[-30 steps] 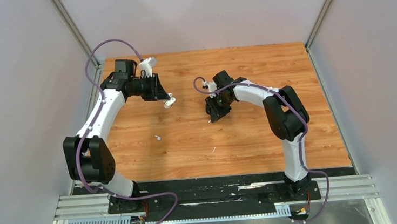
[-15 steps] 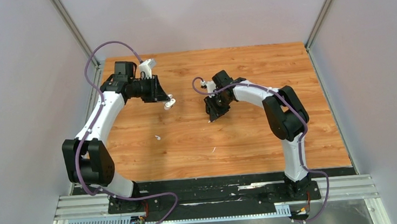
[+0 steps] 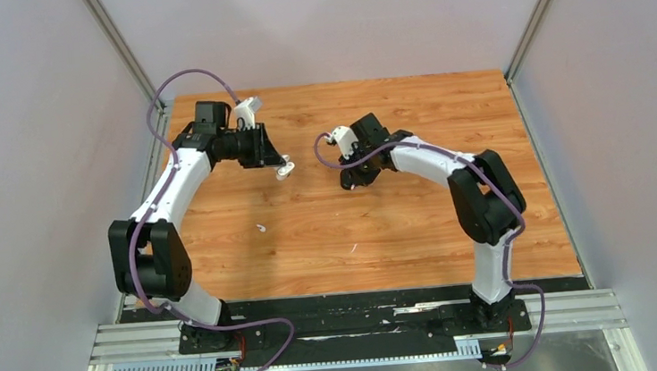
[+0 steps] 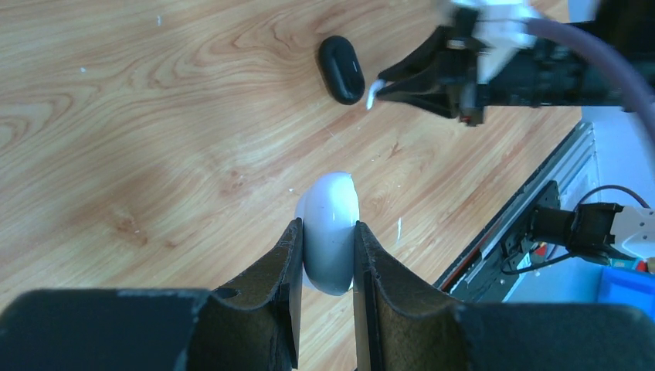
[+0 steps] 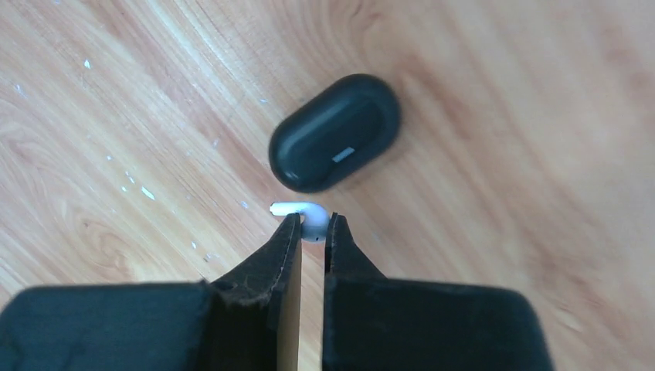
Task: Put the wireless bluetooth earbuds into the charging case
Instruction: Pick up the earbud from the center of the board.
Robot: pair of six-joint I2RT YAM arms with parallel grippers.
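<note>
Two robot arms work over a wood-grain tabletop (image 3: 418, 222), each with something clamped in its claw. The left claw (image 4: 327, 232) is clenched on a rounded white charging case (image 4: 332, 205), its two dark fingers (image 4: 287, 263) pressing the case's sides and holding it clear above the boards, left of the middle of the tabletop in the overhead view. Whether the case's lid is up or down cannot be told from these angles.

Across the middle, the right claw (image 5: 310, 224) grips a white earbud (image 5: 297, 209) between nearly closed fingertips, with the bud's thin stem poking out to one side past the tips. Directly beyond it in the right wrist view, a black charging case (image 5: 336, 133) lies flat on the wood with its lid down, a small pale mark on its top. The earbud hangs just beside that black case and apart from it.

From the left wrist camera, the right claw appears at the upper right, the white bud at its tip, next to the same black case.

A second white earbud (image 3: 260, 228) lies loose on the tabletop nearer the arm bases, between the two arms and well apart from both claws.
</note>
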